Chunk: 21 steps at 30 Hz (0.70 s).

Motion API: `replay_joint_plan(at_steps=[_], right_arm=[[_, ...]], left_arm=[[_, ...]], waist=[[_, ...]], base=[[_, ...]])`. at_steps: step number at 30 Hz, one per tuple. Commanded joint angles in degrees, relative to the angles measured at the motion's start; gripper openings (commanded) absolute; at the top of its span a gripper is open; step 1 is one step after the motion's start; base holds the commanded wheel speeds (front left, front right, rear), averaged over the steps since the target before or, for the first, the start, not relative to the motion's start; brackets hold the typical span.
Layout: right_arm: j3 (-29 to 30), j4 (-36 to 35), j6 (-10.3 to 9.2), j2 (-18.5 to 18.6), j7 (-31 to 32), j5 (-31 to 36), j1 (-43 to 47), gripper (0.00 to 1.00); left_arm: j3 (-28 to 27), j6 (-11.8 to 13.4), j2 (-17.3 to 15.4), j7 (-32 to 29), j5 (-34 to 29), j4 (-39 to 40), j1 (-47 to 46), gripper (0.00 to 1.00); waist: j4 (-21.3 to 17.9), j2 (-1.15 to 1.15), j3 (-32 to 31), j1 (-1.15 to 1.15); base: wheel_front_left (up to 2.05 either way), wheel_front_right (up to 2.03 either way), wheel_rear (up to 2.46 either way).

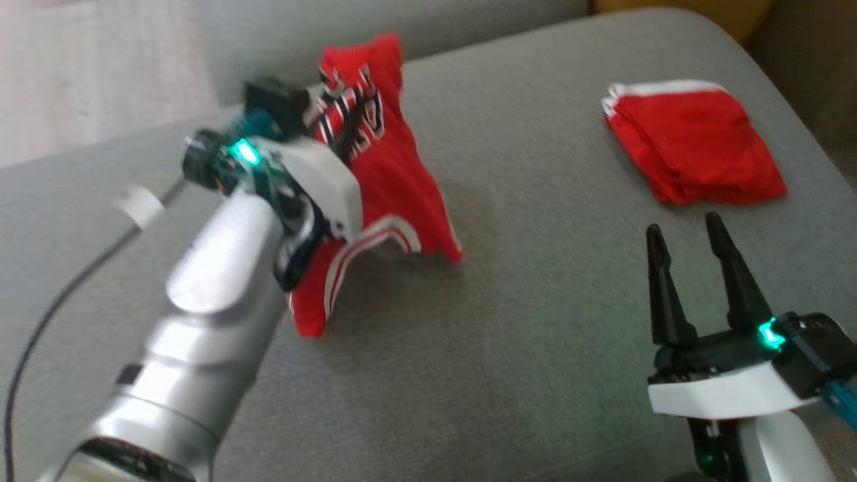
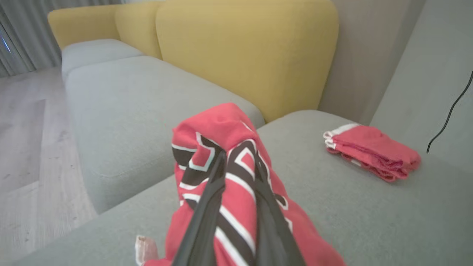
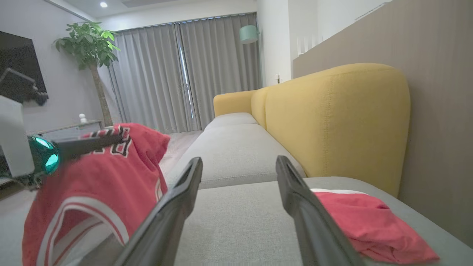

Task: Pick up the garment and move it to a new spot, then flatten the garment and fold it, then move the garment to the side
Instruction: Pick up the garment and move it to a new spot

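The garment [image 1: 395,167] is a red jersey with black and white lettering and white-striped trim. It hangs bunched above the left part of the grey sofa cushion [image 1: 535,321]. My left gripper [image 1: 341,100] is shut on its upper part, and in the left wrist view the fabric [image 2: 221,129] bulges between the fingers of that gripper [image 2: 239,159]. In the right wrist view the jersey [image 3: 111,177] hangs at the left. My right gripper [image 1: 683,226] stands open and empty low at the right, well apart from the jersey; its fingers [image 3: 184,192] frame bare cushion.
A second red garment [image 1: 696,154], folded with a white edge, lies at the cushion's far right [image 2: 373,151] [image 3: 362,221]. Yellow backrests [image 2: 251,48] rise behind the seat. A black cable [image 1: 40,321] trails at the left. Wooden floor [image 2: 22,147] lies beyond the sofa edge.
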State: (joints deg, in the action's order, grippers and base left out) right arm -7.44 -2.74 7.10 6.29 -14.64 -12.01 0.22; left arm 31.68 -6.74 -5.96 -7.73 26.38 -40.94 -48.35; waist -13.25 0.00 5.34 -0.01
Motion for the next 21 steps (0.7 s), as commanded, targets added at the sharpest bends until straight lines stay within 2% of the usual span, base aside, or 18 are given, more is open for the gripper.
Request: replay_joint_plan(at_steps=[1, 6, 11, 12, 13, 17, 21], right_arm=[[-1.6, -2.0, 0.39, -0.1, -0.4, -0.3, -3.1, 1.0], [-1.9, -1.7, 0.39, -1.1, -0.4, -0.7, -5.0, 1.0], [-2.1, -0.7, 0.39, -1.8, -0.4, -0.7, -5.7, 1.0], [-2.1, -0.5, 0.39, -1.9, -0.4, -0.6, -5.7, 1.0], [-2.1, -0.2, 0.39, -1.9, -0.4, -0.7, -5.6, 1.0], [-1.6, 1.1, 0.39, -1.7, -0.4, -0.5, -4.7, 1.0], [-1.3, 2.7, 0.39, -1.2, -0.4, -0.5, -3.0, 1.0]], left_arm=[[-1.1, 0.8, -1.4, 1.0, -1.0, 1.0, -1.6, 0.0], [0.5, 2.5, -0.5, 6.3, -2.8, -4.6, 0.6, 0.0], [0.0, 5.0, 1.3, 15.0, -2.7, -10.7, 0.9, 0.0], [0.2, 5.2, 1.7, 17.2, -2.9, -11.5, 1.0, 0.29], [0.3, 5.6, 2.0, 19.2, -2.9, -11.9, 1.1, 1.0], [-0.1, 6.0, 2.8, 22.4, -1.9, -11.5, 2.8, 1.0], [-2.6, 9.9, 3.0, 22.7, -2.8, -3.5, 6.7, 1.0]], waist=[[-3.0, 0.0, 3.4, 0.01], [-4.8, 0.0, 7.0, 0.01], [-4.2, 0.0, 7.9, 0.01], [-3.8, 0.0, 7.6, 0.01], [-3.4, 0.0, 7.2, 0.01], [-0.8, 0.0, 4.2, 0.01], [2.5, 0.0, 0.0, 0.01]], base=[[0.0, 0.0, 0.0], [0.0, 0.0, 0.0], [0.0, 0.0, 0.0], [0.0, 0.0, 0.0], [0.0, 0.0, 0.0], [0.0, 0.0, 0.0], [0.0, 0.0, 0.0]])
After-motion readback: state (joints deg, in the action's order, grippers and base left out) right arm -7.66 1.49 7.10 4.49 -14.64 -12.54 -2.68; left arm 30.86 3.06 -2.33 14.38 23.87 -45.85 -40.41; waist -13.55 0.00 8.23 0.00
